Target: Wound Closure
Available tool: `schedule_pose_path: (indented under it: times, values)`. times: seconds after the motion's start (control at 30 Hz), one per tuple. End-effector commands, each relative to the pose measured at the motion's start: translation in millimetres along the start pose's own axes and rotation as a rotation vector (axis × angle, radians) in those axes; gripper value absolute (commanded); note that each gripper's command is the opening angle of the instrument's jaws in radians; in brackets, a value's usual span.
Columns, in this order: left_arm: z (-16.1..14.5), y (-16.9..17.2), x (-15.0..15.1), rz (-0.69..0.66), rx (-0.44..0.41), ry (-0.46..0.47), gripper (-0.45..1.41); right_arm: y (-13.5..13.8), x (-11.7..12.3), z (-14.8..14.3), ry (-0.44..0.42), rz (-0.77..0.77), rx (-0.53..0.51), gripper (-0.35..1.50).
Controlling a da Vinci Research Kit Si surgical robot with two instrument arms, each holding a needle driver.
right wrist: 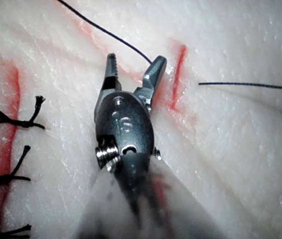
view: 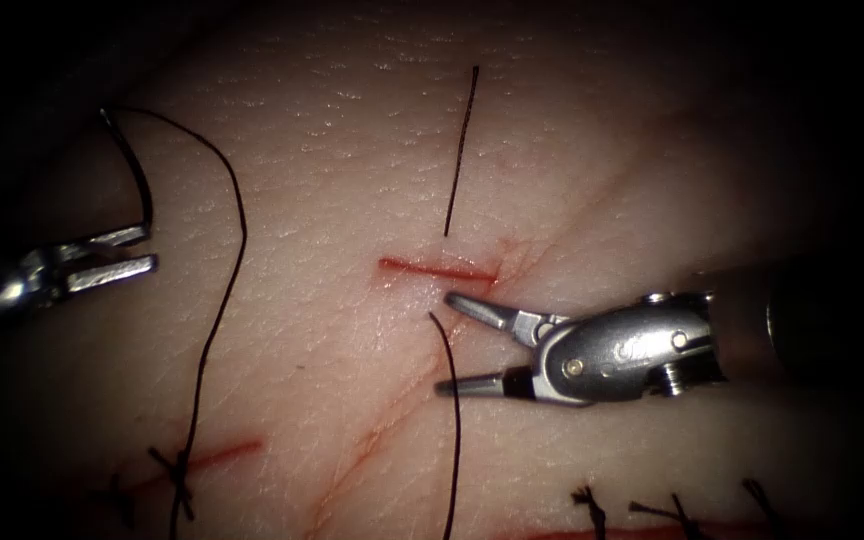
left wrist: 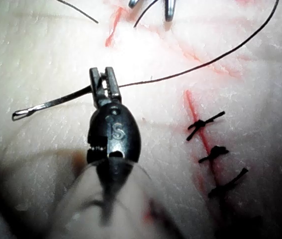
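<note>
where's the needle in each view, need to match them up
Endoscope view: the needle is at the far left, held near its lower end by the left claw, off the tissue.
Left wrist view: the needle sticks out sideways from the same claw.
Right wrist view: I cannot find it here.
Shared landmark: the short red cut beside the open right claw.

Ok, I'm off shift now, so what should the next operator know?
Left tool: fingers shut on the dark curved needle near one end, clear of the pale tissue, left of the cut.
Right tool: open, empty, just below the short red cut.
Black thread: strands emerge above and below the cut.
Done: thread through both edges.
Left: no knot here.
</note>
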State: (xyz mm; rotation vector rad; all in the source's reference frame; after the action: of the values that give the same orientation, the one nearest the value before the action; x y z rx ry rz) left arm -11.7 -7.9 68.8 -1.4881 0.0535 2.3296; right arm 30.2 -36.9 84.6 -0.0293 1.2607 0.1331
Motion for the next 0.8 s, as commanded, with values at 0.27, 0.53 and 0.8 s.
schedule_pose_path:
  times: [0.27,0.53,0.8]
  values:
    - [0.9,0.3,-0.5,-0.001,-0.002,0.003,-0.45,-0.7,-0.2,1.3,0.03,0.001,0.033,-0.35]
    - [0.9,0.3,-0.5,-0.001,-0.005,0.0,-0.45,-1.0,0.0,1.3,0.045,0.0,0.039,-0.35]
    - [0.9,0.4,-0.5,-0.001,-0.005,0.001,-0.45,-2.6,0.8,0.6,0.06,-0.004,0.055,-0.35]
